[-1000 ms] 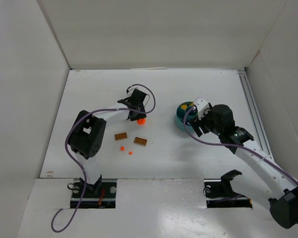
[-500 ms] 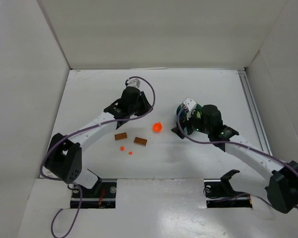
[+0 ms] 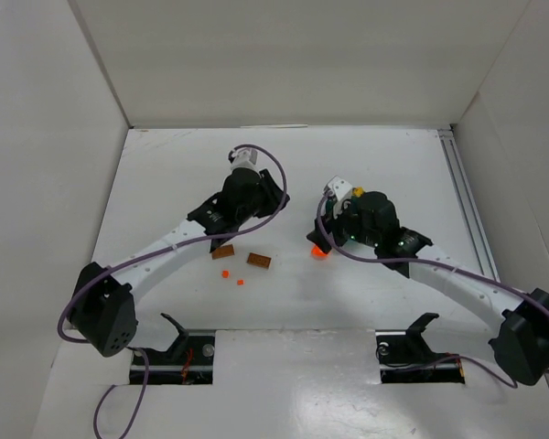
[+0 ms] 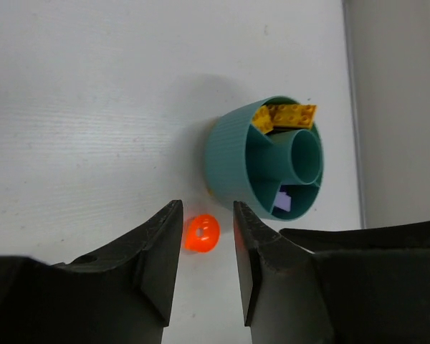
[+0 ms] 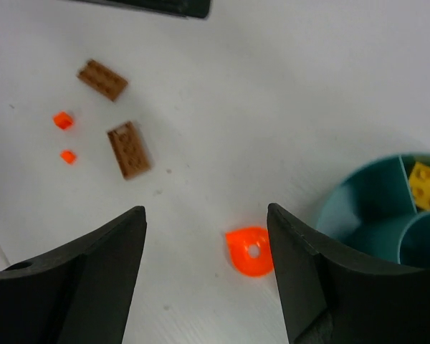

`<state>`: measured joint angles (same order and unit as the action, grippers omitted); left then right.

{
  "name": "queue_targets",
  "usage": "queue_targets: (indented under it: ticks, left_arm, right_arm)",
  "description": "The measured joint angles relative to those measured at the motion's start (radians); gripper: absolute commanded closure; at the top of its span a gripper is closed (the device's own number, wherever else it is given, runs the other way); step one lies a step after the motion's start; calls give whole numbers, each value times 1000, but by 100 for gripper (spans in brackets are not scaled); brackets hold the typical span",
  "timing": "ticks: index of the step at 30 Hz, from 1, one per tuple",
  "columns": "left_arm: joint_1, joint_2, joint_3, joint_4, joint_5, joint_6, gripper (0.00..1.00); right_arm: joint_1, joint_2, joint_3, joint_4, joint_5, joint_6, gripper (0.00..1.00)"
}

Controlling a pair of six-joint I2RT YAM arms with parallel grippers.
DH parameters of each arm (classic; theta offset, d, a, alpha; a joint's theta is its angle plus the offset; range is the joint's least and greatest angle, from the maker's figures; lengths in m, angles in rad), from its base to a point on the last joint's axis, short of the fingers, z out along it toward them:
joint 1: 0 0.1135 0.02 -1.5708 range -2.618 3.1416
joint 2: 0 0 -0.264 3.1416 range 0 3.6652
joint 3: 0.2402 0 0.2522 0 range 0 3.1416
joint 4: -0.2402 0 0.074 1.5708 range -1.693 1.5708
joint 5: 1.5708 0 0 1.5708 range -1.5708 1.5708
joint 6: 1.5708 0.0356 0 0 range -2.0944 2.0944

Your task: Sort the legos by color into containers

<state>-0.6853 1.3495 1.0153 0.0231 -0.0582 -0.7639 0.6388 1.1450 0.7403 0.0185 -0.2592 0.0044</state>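
White table [image 3: 165,165], loose legos [image 5: 129,149] near teal tub [image 4: 233,161].
Left gripper [image 4: 206,215] narrowly apart, right gripper [image 5: 206,215] wide, both empty.

No readable text, label, number on tub [image 4: 233,166], legos [image 5: 131,149], table [image 3: 393,155].

orange lego [image 5: 241,259] beside teal tub [image 5: 364,202]

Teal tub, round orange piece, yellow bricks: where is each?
teal tub [image 4: 229,161], left wrist view, ribbed outer wall
round orange piece [image 5: 241,256], right wrist view, face beside its hole
yellow bricks [image 4: 294,115], left wrist view, the flat brick's top
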Motion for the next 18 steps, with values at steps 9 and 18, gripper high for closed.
queue_targets:
  ticks: [9,18]
  left_arm:
    - [0,-44,-132,-77,-67,-8,67]
    - [0,-225,-277,-100,-92,-33,67]
  right_arm:
    - [143,27,-28,-236,265,93,35]
    - [142,-160,-256,-187,465,413,45]
